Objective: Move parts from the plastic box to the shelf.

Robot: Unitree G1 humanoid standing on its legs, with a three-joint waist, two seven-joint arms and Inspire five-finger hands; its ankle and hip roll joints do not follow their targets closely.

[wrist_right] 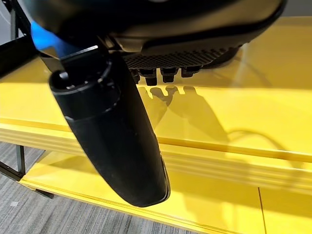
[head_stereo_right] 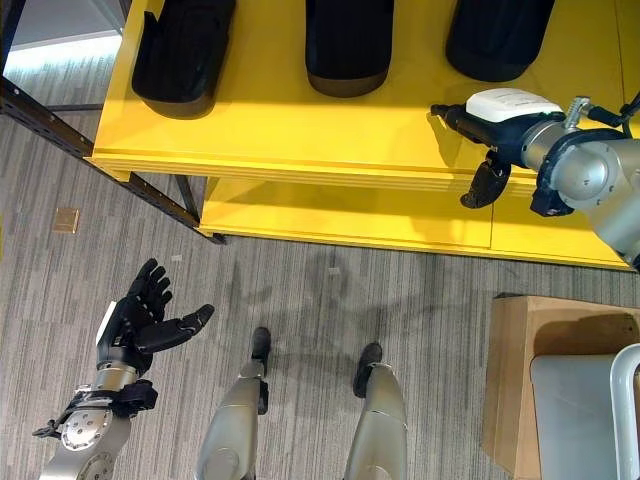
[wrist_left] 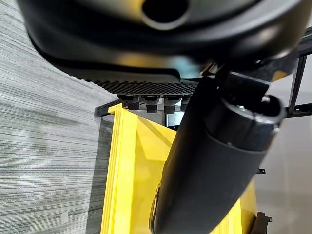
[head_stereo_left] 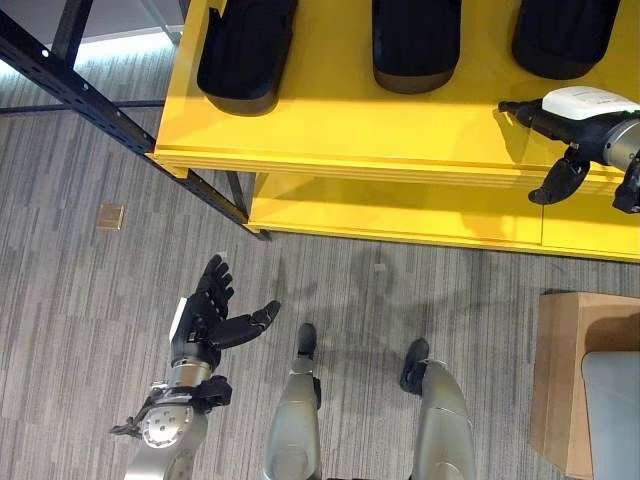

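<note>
Three black parts lay along the shelf; they looked rigid, likely graspable across their width. Both hands, right hand and left hand, had fingers spread, empty.

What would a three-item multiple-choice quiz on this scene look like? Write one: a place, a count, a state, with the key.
1. Where is the right hand?
A. over the yellow shelf
B. low over the floor
C. in the cardboard box

2. How many black parts lie on the shelf's top level?
A. one
B. three
C. five

3. The left hand is:
A. shut on a part
B. open and empty
C. pressing the shelf

Key: A, its fingers reach over the shelf's front edge; B, the left part, middle part and right part lie in a row; B, fingers spread above the floor.
</note>
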